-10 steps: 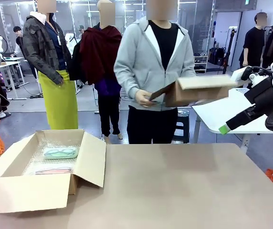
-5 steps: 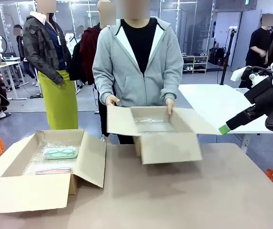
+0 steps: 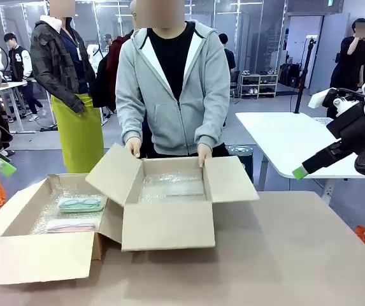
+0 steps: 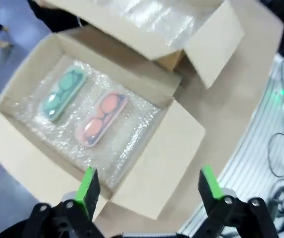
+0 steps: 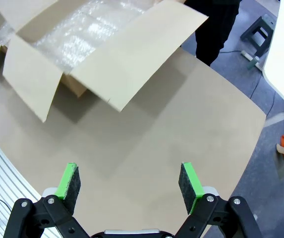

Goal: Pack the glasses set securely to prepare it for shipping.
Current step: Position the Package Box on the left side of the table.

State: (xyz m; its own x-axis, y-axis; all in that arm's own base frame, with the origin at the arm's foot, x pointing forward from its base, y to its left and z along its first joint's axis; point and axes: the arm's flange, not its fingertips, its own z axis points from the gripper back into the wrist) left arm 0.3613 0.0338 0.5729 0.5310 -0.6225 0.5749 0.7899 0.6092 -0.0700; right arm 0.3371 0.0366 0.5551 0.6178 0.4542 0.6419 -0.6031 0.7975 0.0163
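Note:
The glasses set lies in an open cardboard box (image 3: 16,258) at the table's left, on bubble wrap. The mint green case (image 3: 80,204) is farther back and the pale pink case (image 3: 71,226) nearer me. From above, the left wrist view shows the mint case (image 4: 62,93) and the pink case (image 4: 102,119) side by side. My left gripper (image 4: 149,186) hangs open above that box's near flap and holds nothing; a green pad of it shows at the left edge (image 3: 5,167). My right gripper (image 5: 129,183) is open over bare table, and it hovers high at the right (image 3: 300,172).
A person in a grey hoodie holds a second open box (image 3: 169,223), lined with bubble wrap, at the table's middle, hands on its rear flaps (image 3: 134,148). It touches the first box's right flap. Bare table (image 3: 297,255) lies to the right. A white table (image 3: 290,143) stands behind.
The person brought the second box down from chest height and holds it just above the table next to the first box. My left gripper's green pad moved lower at the left edge.

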